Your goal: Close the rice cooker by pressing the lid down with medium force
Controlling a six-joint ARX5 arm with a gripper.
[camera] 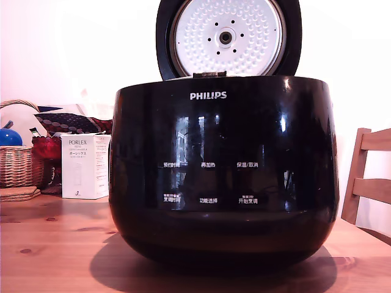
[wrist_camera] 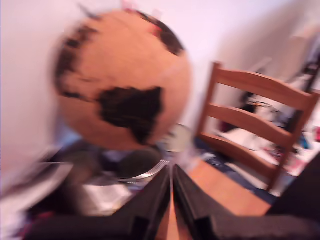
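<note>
closed together, the gripper (wrist_camera: 172, 182) aims away while the lid (camera: 227, 36) stands upright, upper centre, awaiting the press.

One rice cooker (camera: 223, 177) (lid (camera: 227, 38) up), one chair (camera: 369, 177), one basket (camera: 17, 160), one box (camera: 85, 166)

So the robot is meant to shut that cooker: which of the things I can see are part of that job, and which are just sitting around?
Part of the job:
- rice cooker
- lid, standing open
- robot's hand, fingers together, holding nothing

Just lying about:
- white box
- wicker basket
- wooden chair
- globe, seen from the wrist
</note>
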